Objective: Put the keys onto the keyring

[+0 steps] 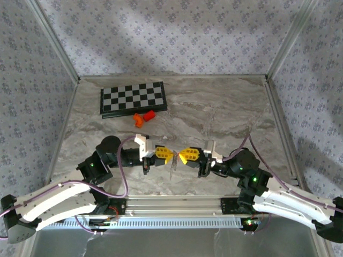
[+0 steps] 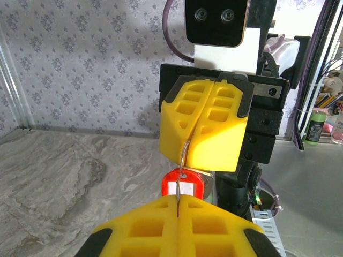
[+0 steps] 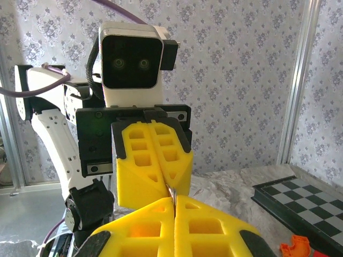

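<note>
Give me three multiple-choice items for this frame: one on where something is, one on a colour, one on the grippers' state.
1. The chessboard lies: A) far back on the table, left side B) at the near edge C) in the near right corner.
2. The keyring has a tag that is: A) blue B) red C) green.
3. The left gripper and right gripper are: A) both open B) one open C) both shut.
Answers: 1A, it sits far back, left; 2B, the tag shows red; 3C, each pair of fingers presses together.
</note>
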{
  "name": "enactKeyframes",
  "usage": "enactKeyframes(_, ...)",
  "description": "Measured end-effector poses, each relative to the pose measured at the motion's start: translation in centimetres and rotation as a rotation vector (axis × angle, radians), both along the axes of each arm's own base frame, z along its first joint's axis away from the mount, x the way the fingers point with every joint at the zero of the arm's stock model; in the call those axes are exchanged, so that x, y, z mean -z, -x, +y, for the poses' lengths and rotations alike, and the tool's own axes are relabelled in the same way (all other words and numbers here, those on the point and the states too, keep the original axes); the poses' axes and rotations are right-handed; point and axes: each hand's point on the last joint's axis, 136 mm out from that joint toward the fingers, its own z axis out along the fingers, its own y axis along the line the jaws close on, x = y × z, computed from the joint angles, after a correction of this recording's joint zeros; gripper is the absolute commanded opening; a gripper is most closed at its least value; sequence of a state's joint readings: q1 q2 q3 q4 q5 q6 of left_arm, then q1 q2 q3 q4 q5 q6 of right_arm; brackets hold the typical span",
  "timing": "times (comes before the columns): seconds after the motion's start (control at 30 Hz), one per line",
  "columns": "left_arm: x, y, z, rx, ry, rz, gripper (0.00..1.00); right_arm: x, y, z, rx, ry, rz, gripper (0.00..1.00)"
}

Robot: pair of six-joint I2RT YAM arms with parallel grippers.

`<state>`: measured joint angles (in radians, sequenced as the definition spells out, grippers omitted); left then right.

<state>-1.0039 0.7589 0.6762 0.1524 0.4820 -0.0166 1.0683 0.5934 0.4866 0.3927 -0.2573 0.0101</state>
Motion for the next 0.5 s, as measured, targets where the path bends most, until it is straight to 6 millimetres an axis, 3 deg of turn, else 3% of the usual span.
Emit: enactKeyframes(0.5, -0.03, -0.01, 0.00, 0.000, 0.001, -0.001, 0.00, 0.42, -0.10, 0.22, -0.001, 0.014, 0.008, 0.00)
